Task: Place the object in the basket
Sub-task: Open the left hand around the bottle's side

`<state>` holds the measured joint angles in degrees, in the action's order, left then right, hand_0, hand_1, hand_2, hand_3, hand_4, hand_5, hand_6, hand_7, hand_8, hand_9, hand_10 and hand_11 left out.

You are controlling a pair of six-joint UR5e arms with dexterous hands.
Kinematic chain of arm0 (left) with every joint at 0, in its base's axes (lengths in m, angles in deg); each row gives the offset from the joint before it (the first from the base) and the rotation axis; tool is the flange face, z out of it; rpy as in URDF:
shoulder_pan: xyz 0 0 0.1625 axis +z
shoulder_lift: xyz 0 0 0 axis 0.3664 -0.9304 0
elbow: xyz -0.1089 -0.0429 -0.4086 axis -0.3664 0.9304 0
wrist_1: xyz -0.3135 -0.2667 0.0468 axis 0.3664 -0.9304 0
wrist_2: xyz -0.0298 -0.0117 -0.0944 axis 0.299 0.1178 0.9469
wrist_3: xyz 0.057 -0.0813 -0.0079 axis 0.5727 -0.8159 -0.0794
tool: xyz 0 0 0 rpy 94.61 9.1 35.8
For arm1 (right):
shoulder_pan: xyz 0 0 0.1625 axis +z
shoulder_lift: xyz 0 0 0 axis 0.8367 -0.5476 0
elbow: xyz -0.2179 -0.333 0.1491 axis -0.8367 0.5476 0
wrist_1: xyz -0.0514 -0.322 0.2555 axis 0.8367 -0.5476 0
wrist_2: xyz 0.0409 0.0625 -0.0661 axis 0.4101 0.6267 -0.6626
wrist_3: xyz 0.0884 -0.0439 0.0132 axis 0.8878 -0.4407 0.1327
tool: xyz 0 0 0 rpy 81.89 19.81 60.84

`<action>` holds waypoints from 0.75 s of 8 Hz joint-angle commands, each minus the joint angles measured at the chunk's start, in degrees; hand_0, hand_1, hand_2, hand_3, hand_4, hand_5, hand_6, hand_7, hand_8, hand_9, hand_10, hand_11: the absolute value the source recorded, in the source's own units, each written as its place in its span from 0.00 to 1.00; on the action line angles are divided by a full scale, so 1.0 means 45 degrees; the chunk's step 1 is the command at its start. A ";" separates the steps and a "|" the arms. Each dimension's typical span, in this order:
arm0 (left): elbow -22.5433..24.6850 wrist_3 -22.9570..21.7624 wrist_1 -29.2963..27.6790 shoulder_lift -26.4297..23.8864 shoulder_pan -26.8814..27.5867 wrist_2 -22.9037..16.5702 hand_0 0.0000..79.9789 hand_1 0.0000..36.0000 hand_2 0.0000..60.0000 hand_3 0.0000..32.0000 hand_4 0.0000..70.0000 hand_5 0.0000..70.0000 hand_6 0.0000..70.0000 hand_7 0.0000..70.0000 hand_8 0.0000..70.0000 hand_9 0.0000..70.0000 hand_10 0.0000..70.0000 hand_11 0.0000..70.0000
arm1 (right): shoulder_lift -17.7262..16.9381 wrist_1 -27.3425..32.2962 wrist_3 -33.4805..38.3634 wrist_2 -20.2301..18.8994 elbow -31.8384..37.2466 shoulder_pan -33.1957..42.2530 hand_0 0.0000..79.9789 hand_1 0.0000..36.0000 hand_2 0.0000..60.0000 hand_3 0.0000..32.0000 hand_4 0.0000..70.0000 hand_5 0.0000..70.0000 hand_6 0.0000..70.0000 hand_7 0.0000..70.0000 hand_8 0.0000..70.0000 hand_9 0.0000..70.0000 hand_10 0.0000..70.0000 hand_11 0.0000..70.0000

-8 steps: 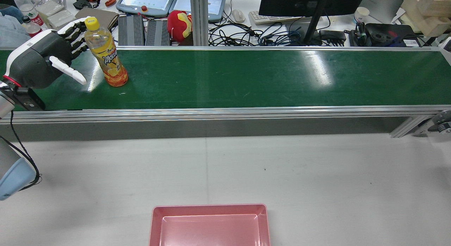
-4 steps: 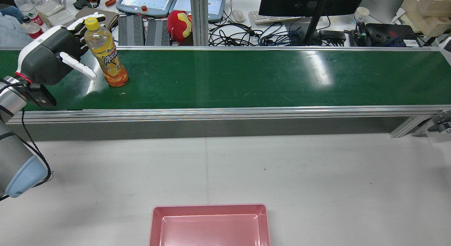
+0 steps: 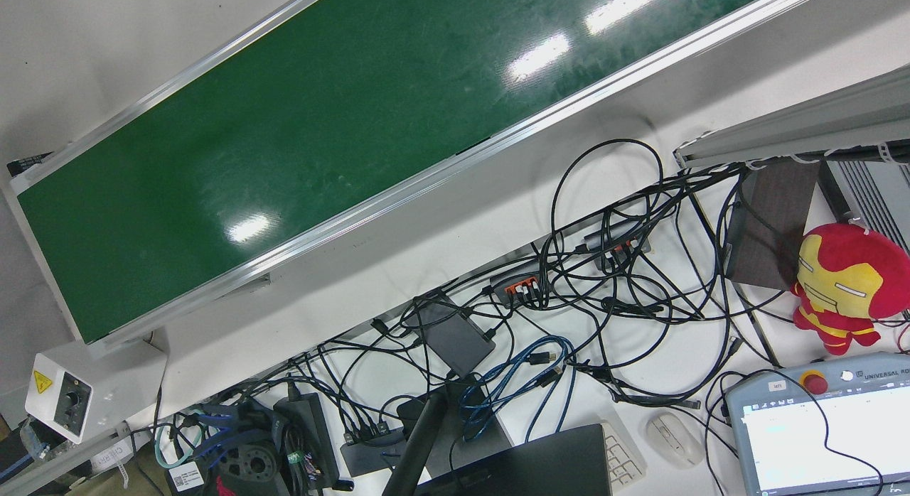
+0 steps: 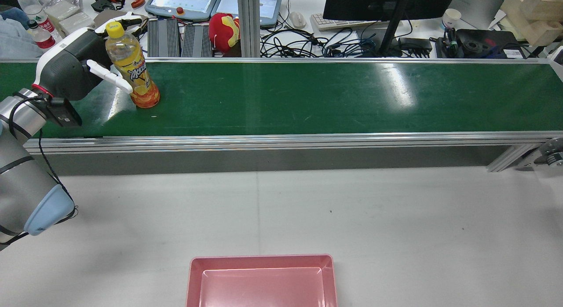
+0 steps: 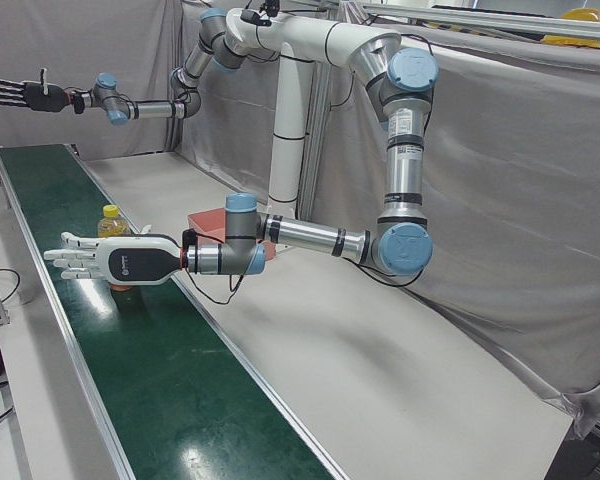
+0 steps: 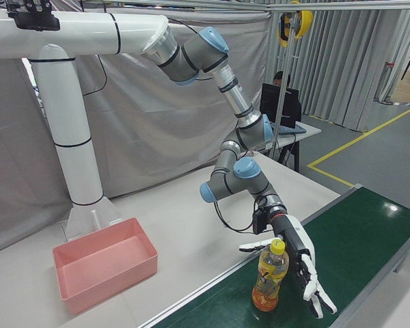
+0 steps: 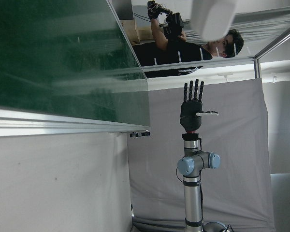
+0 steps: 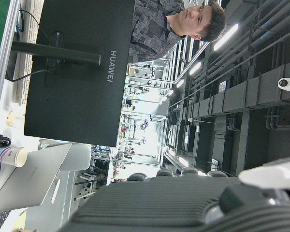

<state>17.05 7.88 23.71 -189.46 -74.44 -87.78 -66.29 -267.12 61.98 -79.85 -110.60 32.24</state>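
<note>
Beyond the hand's fingertips, behind the far rail of the green conveyor belt (image 4: 308, 100), lie two teach pendants (image 4: 182, 2) and a red and yellow plush toy (image 4: 224, 31). Farther toward the hand's right, along the same cluttered desk, a tangle of black cables (image 4: 303, 45) spreads below a dark monitor (image 4: 387, 3), with a paper cup (image 4: 451, 19) beyond it.

The rear view looks down across the conveyor belt (image 4: 308, 98); both corner views share the left hand (image 5: 120, 258) there.

Green conveyor belt (image 4: 308, 100) — bottle (image 4: 132, 69) upright; pink basket (image 4: 261, 280) on table (image 4: 396, 219).
</note>
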 commanded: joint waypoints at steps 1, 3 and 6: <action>-0.0082 -0.0056 0.0088 -0.0127 0.0026 -0.0039 0.83 0.53 0.00 0.00 0.10 0.47 0.00 0.00 0.15 0.20 0.09 0.16 | 0.0000 0.0000 0.0000 -0.0006 -0.0005 0.0000 0.00 0.00 0.00 0.00 0.00 0.00 0.00 0.00 0.00 0.00 0.00 0.00; -0.0062 -0.0076 0.0554 -0.0108 0.0530 -0.0039 0.57 1.00 1.00 0.00 0.18 0.95 0.04 0.08 0.25 0.34 0.23 0.36 | 0.0000 0.0000 0.0000 0.0013 -0.0005 0.0000 0.00 0.00 0.00 0.00 0.00 0.00 0.00 0.00 0.00 0.00 0.00 0.00; 0.0054 -0.0134 0.0772 -0.0127 0.0612 -0.0077 0.69 1.00 1.00 0.00 1.00 1.00 0.84 0.95 1.00 1.00 0.88 1.00 | 0.0000 0.0000 0.0000 0.0013 -0.0005 0.0000 0.00 0.00 0.00 0.00 0.00 0.00 0.00 0.00 0.00 0.00 0.00 0.00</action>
<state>16.86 7.50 26.60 -189.83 -71.92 -87.93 -66.29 -267.13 61.98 -79.83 -110.63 32.24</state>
